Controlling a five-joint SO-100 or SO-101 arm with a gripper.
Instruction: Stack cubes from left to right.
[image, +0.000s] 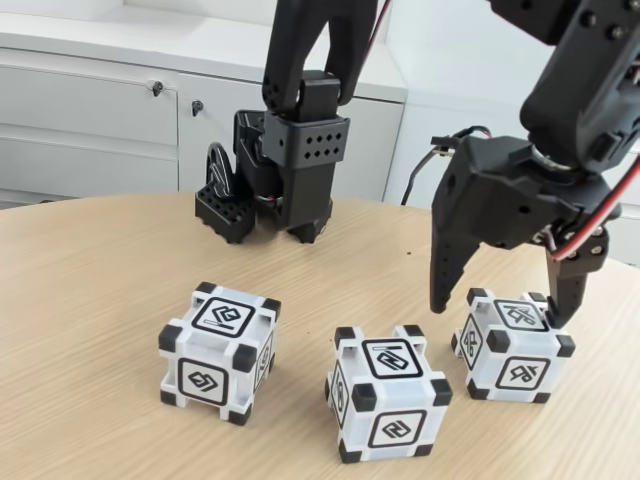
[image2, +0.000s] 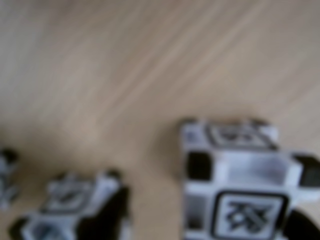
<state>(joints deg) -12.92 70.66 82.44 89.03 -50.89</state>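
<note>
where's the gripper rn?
In the fixed view the gripper is at the right, open and straddling the rightmost cube, one finger on its left side, the other at its back right corner.

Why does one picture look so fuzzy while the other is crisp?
The fixed view is sharp and evenly lit: the cubes' symbols read clearly, with soft shadows on the table. The wrist view is out of focus throughout; even the nearest cube has smeared edges, and the wood grain is blurred into streaks.

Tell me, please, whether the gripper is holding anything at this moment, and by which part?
Nothing is held yet. The gripper is open, its fingers straddling the right cube in the fixed view, which sits on the table.
</note>
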